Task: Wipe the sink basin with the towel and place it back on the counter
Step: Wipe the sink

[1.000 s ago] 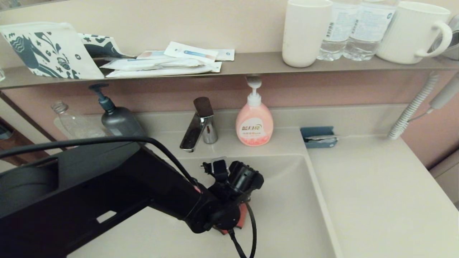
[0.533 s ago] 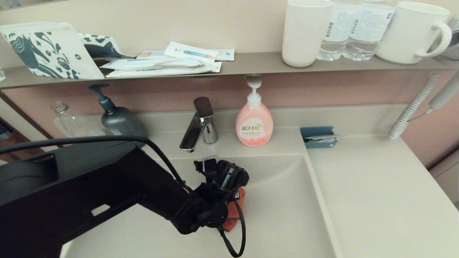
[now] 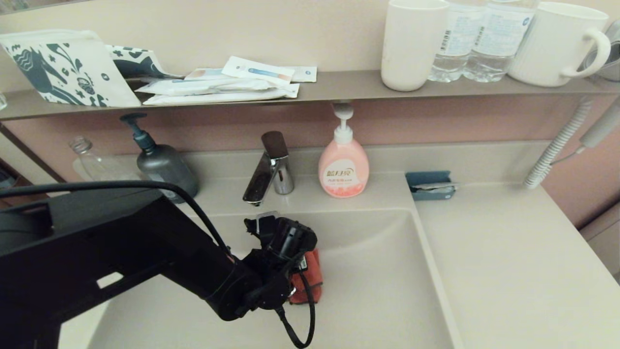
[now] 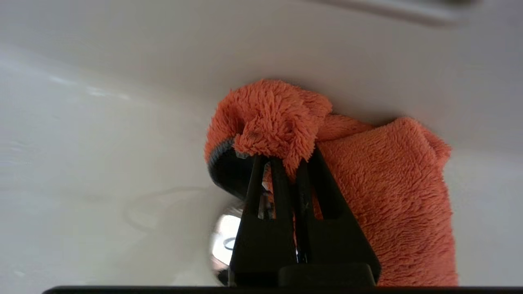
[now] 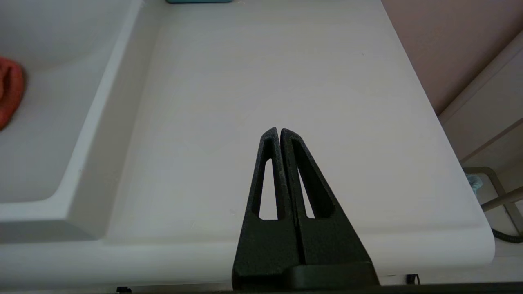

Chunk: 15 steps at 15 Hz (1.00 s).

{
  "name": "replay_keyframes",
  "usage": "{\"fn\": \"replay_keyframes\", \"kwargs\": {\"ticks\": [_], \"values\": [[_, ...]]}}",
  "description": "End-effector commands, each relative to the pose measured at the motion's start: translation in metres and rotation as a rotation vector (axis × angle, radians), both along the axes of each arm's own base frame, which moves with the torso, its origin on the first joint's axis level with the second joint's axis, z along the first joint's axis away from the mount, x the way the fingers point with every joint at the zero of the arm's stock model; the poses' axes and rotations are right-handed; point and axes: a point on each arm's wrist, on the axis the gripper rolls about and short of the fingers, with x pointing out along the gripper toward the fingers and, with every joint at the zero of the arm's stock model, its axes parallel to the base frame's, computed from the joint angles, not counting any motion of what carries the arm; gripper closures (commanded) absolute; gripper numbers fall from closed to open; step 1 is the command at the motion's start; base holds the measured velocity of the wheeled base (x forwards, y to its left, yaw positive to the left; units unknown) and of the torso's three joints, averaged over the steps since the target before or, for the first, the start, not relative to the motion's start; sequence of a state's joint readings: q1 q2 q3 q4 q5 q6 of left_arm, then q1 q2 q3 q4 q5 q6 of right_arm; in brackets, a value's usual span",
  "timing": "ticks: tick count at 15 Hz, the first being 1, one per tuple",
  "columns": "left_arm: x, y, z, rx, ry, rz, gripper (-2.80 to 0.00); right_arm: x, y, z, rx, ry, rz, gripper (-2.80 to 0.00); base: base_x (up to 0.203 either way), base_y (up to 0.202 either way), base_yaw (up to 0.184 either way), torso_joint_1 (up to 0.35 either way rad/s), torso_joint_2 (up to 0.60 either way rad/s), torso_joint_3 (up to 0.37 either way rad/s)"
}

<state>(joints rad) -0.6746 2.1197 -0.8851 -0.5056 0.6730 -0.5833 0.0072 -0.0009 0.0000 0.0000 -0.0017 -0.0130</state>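
Observation:
My left gripper (image 4: 286,161) is shut on the orange-red fuzzy towel (image 4: 384,192), which is bunched against the floor of the beige sink basin (image 3: 382,271). In the head view the towel (image 3: 310,278) shows just right of the black left wrist (image 3: 276,252), near the basin's middle. The chrome drain plug (image 4: 222,241) glints beside the left fingers. My right gripper (image 5: 280,132) hangs shut and empty over the beige counter (image 5: 265,81) right of the basin; it is out of the head view. A sliver of towel (image 5: 8,96) shows at the right wrist view's edge.
A chrome faucet (image 3: 269,169), pink soap bottle (image 3: 343,165) and dark pump bottle (image 3: 162,160) stand behind the basin. A blue holder (image 3: 431,185) sits at the counter's back. The wall shelf (image 3: 339,87) carries cups, bottles and packets. A coiled cord (image 3: 557,145) hangs at right.
My left arm has dragged the towel leftward and slightly toward the back of the basin. The right arm has not moved.

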Motion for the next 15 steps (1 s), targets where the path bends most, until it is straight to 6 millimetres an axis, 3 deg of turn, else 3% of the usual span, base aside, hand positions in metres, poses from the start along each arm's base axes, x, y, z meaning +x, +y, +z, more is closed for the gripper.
{"fn": "replay_keyframes", "kwargs": {"ticks": [1, 5, 15], "values": [[0.0, 0.007, 0.001, 0.002, -0.015, 0.012, 0.0, 0.0, 0.0, 0.0, -0.001, 0.001, 0.001, 0.0, 0.0, 0.0, 0.0, 0.0, 0.0, 0.0], [-0.007, 0.02, -0.005, 0.028, -0.032, 0.001, 0.0, 0.0, 0.0, 0.0, -0.001, 0.001, 0.001, 0.0, 0.0, 0.0, 0.0, 0.0, 0.0, 0.0], [-0.012, 0.055, 0.011, 0.025, -0.026, 0.035, 0.0, 0.0, 0.0, 0.0, -0.001, 0.001, 0.001, 0.0, 0.0, 0.0, 0.0, 0.0, 0.0, 0.0]]}}
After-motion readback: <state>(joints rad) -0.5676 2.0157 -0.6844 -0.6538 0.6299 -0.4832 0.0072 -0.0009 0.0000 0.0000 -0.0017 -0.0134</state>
